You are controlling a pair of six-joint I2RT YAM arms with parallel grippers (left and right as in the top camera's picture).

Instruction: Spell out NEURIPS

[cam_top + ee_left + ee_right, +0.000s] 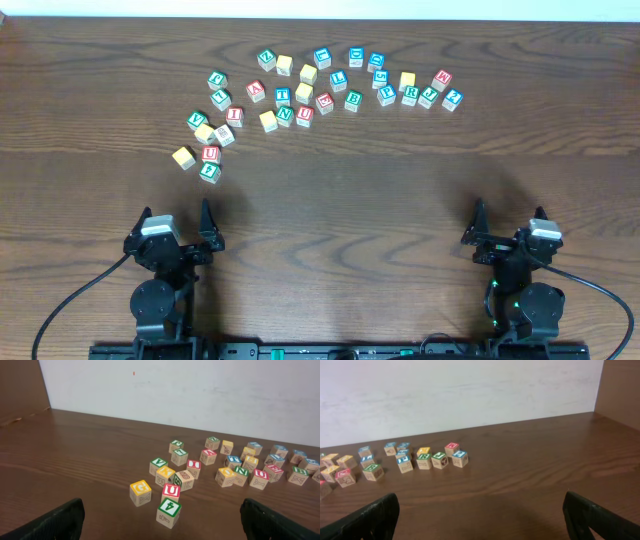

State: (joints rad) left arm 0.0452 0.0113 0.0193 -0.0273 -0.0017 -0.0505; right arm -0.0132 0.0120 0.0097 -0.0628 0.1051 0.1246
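Both grippers stand wide open and hold nothing. The left gripper (pixel 176 218) sits on the near side of the red U cube (pixel 210 153), well apart from it. The right gripper (pixel 509 222) is far off to that cube's right. The alphabet cubes (pixel 322 57) arc from the red U cube toward the far right, with the green N cube (pixel 285 115) among them. I see open table (pixel 340 200) between that cube and my fingers. Beyond the arc, a narrow strip reaches the far edge at the white wall (pixel 200 390).
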